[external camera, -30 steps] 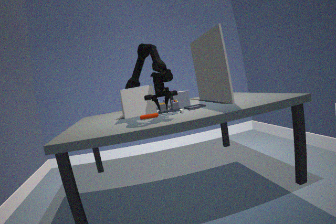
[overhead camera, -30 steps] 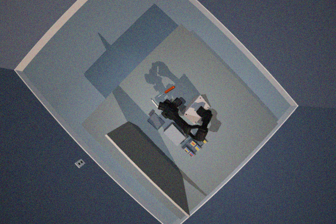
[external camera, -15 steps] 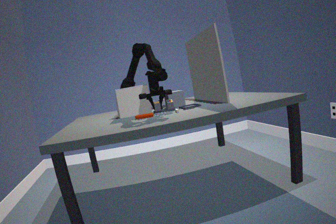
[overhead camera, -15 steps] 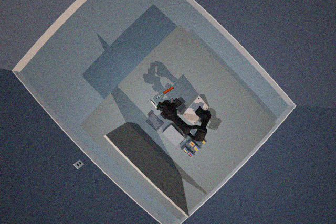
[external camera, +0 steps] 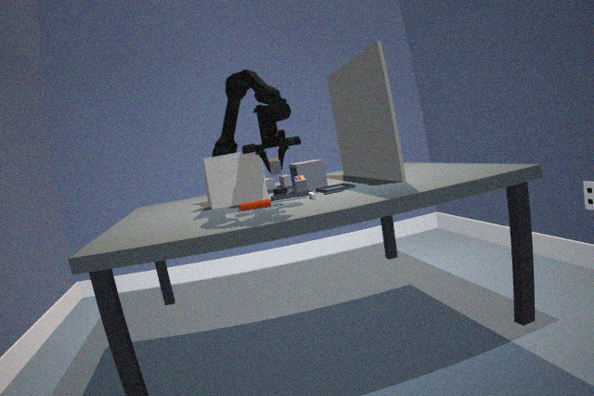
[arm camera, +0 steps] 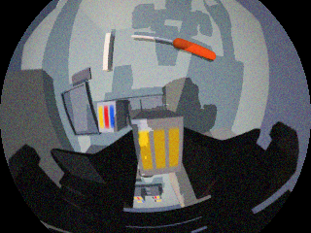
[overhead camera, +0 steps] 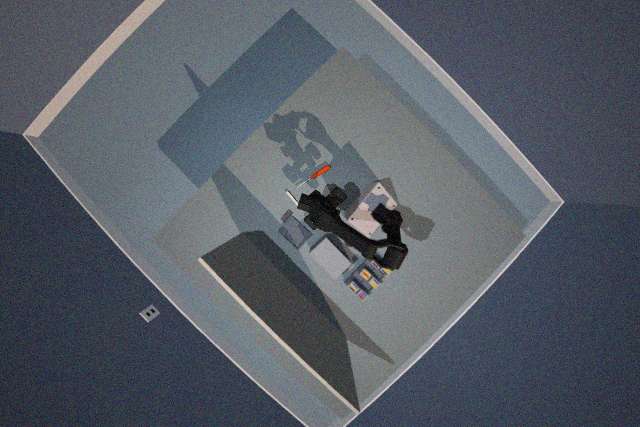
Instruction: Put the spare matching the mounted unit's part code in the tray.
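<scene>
Black parallel-jaw gripper [external camera: 271, 156] closed on a small grey block-shaped spare with three yellow stripes on its face [arm camera: 158, 148], jaws clamped against its two sides. In the exterior view, held spare [external camera: 274, 163] hanging between the dark fingers [external camera: 263, 158], raised above the grey table top [external camera: 432, 181] and above the other small parts below it. Black jointed arm [external camera: 239, 95] arched up and over from behind a pale, box-shaped mounted unit [external camera: 234, 179], wrist pointing down. Beside the gripper, a second grey spare with red, yellow and blue stripes [external camera: 300, 178] standing on the table just in front of a light grey rectangular box [external camera: 309, 172]; same striped spare visible in the wrist view [arm camera: 108, 116], to the left of the held one. Flat dark tray [external camera: 334, 187] lying on the table near the foot of a tall upright grey panel [external camera: 365, 118], apart from the held spare. Orange-handled screwdriver [external camera: 253, 204] lying flat near the front of the pale unit, also seen from the wrist with its thin metal shaft [arm camera: 194, 49]. Small white stick-like piece [arm camera: 108, 50] lying on the table beyond the parts. From above, more small striped spares [overhead camera: 366, 281] clustered near the arm's base. Code on the mounted unit too small to read.
</scene>
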Action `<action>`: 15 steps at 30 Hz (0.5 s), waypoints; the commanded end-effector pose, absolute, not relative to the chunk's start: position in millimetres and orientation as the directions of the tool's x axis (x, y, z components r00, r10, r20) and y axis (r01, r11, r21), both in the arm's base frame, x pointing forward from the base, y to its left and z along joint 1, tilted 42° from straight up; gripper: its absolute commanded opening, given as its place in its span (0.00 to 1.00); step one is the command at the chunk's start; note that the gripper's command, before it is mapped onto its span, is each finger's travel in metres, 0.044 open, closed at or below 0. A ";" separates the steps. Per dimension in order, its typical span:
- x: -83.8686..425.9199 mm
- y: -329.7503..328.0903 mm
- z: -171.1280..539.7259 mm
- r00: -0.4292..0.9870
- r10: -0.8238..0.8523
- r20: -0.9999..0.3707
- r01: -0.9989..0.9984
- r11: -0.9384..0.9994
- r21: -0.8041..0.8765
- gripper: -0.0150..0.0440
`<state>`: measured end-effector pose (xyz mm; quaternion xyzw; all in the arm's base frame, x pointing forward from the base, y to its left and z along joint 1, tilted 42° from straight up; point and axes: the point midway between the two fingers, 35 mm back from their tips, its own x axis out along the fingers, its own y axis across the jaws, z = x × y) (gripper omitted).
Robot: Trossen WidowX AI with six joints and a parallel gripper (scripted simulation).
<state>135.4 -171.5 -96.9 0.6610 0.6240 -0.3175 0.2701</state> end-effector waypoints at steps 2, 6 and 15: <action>134.7 -182.2 -89.1 0.020 0.651 -0.759 0.996 -0.075 -0.039 0.25; 132.3 -198.8 -74.4 0.019 0.650 -0.760 0.996 -0.074 -0.039 0.25; 124.6 -226.9 -43.6 0.016 0.649 -0.760 0.997 -0.071 -0.040 0.25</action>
